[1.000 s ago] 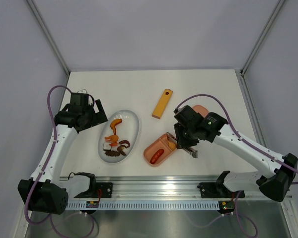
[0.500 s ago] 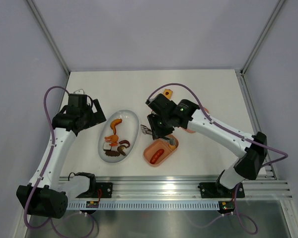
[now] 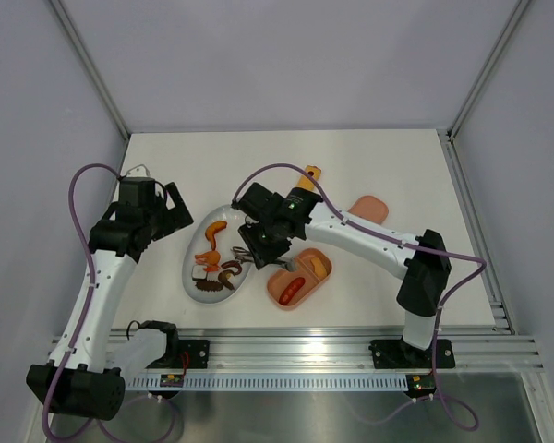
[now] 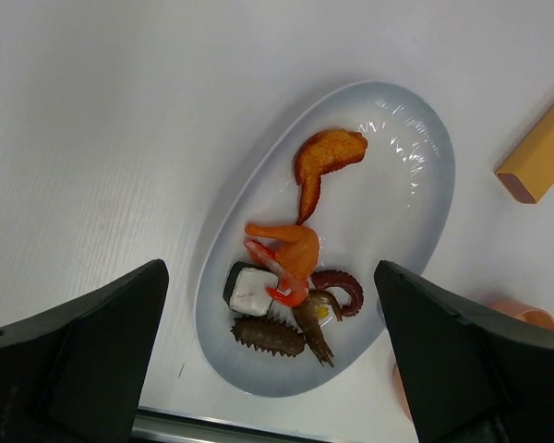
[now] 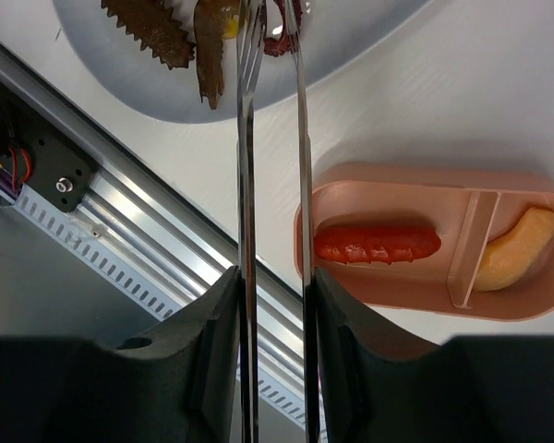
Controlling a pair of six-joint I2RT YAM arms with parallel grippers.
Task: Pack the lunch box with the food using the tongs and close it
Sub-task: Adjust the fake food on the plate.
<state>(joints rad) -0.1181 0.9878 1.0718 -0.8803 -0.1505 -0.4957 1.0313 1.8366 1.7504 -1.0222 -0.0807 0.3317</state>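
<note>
**A:** While the right gripper [image 5: 272, 318] stays pinched on the tongs [image 5: 246, 185], their arms a little apart, where has it gone?

**B:** Off the lunch box [image 5: 415, 173] to the plate [image 3: 246, 221] at its 9 o'clock, with the tips over the brown curls [image 4: 343, 284]. Probably fetching another piece.

**A:** Left gripper [image 3: 168, 210]?

**B:** Spread wide and empty, at the plate's 10 o'clock.

**A:** The box?

**B:** Salmon-pink and uncovered on the tabletop [image 3: 397, 166], holding a red sausage [image 5: 379, 245] and an orange piece [image 5: 512, 258]. Its lid [image 3: 369, 207] lies at 2 o'clock.

Left end effector [image 3: 181, 213]: jaws fully spread, arm bent at elbow. Right end effector [image 5: 275, 362]: fingers clamped on tongs [image 5: 246, 185], arm extended leftward.
</note>
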